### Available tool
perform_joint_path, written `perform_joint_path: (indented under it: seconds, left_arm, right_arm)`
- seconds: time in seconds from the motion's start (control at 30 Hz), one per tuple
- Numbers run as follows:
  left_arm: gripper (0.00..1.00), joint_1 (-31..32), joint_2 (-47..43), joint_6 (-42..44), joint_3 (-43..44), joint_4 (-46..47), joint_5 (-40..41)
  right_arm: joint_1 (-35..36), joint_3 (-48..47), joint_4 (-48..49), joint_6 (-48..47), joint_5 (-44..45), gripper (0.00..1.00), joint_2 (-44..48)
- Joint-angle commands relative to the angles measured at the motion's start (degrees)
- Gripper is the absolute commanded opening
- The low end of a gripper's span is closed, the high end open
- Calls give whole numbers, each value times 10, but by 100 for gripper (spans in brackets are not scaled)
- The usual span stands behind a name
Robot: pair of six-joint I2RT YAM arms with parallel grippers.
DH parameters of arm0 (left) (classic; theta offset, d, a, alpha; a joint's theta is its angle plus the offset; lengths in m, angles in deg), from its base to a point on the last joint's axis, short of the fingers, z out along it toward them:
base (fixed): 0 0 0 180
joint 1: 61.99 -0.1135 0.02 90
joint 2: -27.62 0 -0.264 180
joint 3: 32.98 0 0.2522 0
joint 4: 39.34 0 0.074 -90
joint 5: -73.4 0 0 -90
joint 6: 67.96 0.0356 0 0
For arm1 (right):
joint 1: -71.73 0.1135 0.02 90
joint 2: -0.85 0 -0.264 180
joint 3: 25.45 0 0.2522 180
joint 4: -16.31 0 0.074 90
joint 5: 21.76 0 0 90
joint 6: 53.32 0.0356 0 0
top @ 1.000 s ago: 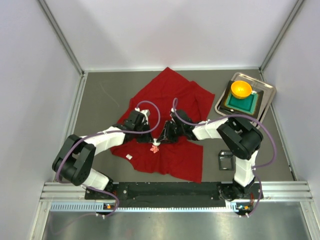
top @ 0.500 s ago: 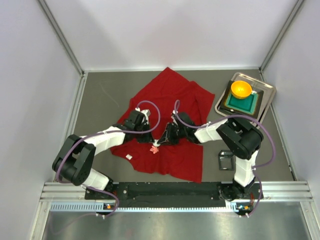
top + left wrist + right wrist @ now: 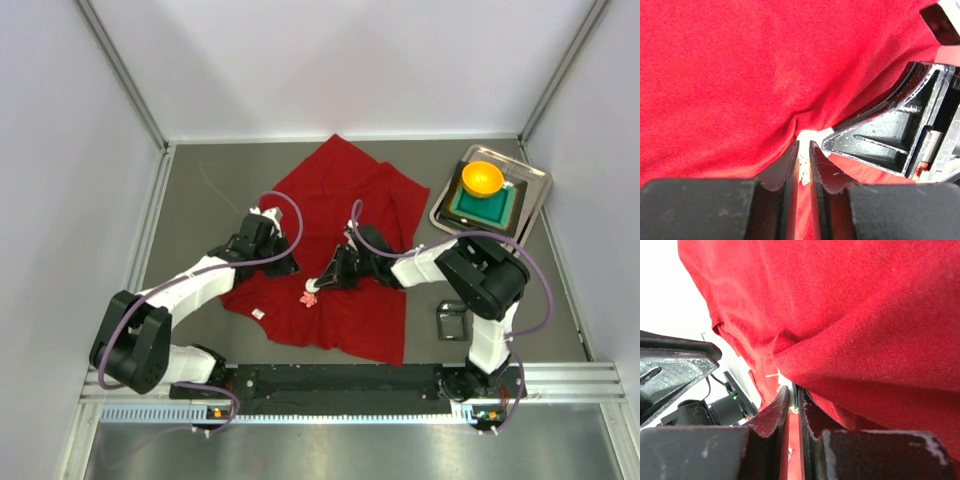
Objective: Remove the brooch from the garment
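The ornament itself seems to be what the right arm holds at this moment; the left holds nothing. The left gripper [image 3: 288, 268] has its fingers [image 3: 785, 165] almost closed, but it has backed away from the brooch, so I judge it is empty. The right gripper [image 3: 318, 285] is also nearly closed; in its wrist view a red fold runs down to the tips, but it probably pinches the white part of the brooch. The brooch [image 3: 308, 298] lies on the red fabric at the right gripper's tip, near the shirt's middle; whether it is already loose I cannot tell. Compared with half a second ago, the left gripper has drawn back a little from the right one, and the brooch has not moved.
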Motion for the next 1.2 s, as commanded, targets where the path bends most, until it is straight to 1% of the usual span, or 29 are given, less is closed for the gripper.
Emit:
perform_joint_path:
  seconds: [0.0,0.03,0.07,0.13,0.2,0.23,0.27,0.33,0.37,0.5,0.63,0.67,0.7,0.73,0.77,0.8,0.83,0.87,0.9,0.93,0.97,1.0,1.03,1.07,1.1,1.17]
  left_arm:
    - [19,-14,13,-13,5,26,-20]
    - [19,-18,22,-22,10,29,-37]
    - [18,-22,33,-27,8,43,-47]
    - [18,-26,38,-41,-3,61,-56]
    - [19,-31,36,-46,-14,74,-62]
    - [19,-32,34,-46,-18,75,-61]
    - [19,-36,26,-46,-22,75,-58]
    - [20,-43,14,-54,-39,80,-54]
    - [21,-50,-3,-56,-46,84,-51]
    - [23,-60,-40,-66,-77,85,-40]
    - [24,-64,-56,-70,-93,86,-44]
    - [24,-64,-57,-70,-96,87,-46]
    - [24,-64,-56,-71,-97,87,-47]
    - [24,-65,-55,-71,-98,88,-54]
    - [24,-65,-51,-71,-99,88,-56]
    - [24,-65,-48,-72,-100,90,-60]
    - [25,-65,-46,-72,-102,92,-70]
    - [25,-65,-39,-73,-102,96,-74]
    - [25,-66,-36,-77,-105,99,-79]
    - [25,-68,-33,-80,-108,105,-90]
    - [25,-71,-26,-85,-113,117,-98]
    - [25,-73,-22,-93,-120,118,-108]
    - [25,-75,-18,-98,-124,136,-115]
    - [25,-80,-10,-101,-126,141,-125]
    - [25,-80,-7,-106,-131,149,-127]
    - [25,-81,-3,-110,-136,156,-133]
  right_arm:
    - [-10,2,20,30,-23,2,27]
    - [-12,1,33,44,-32,11,26]
    - [-14,2,40,50,-49,17,25]
    - [-19,9,58,69,-62,26,31]
    - [-22,23,87,84,-74,32,45]
    - [-22,26,99,90,-79,40,48]
    - [-22,30,130,96,-89,44,48]
    - [-22,31,144,97,-93,52,42]
    - [-22,29,148,97,-101,53,29]
    - [-22,21,241,139,-120,56,-7]
    - [-22,-12,236,134,-126,56,-24]
    - [-22,-19,225,128,-123,56,-24]
    - [-22,-38,206,100,-121,57,-23]
    - [-22,-51,138,78,-117,57,-20]
    - [-22,-78,107,54,-112,57,-18]
    - [-22,-91,80,3,-111,58,-16]
    - [-22,-104,4,-26,-108,58,-5]
    - [-23,-131,-27,-57,-98,58,1]
    - [-23,-142,-59,-121,-97,58,8]
    - [-23,-154,-85,-152,-97,58,23]
    - [-23,-174,-150,-184,-89,58,34]
    - [-22,-181,-176,-252,-81,58,43]
    - [-22,-186,-197,-285,-75,58,52]
    - [-22,-194,-244,-315,-58,58,66]
    - [-22,-198,-263,-377,-52,57,69]
    - [-22,-214,-302,-436,-45,56,65]
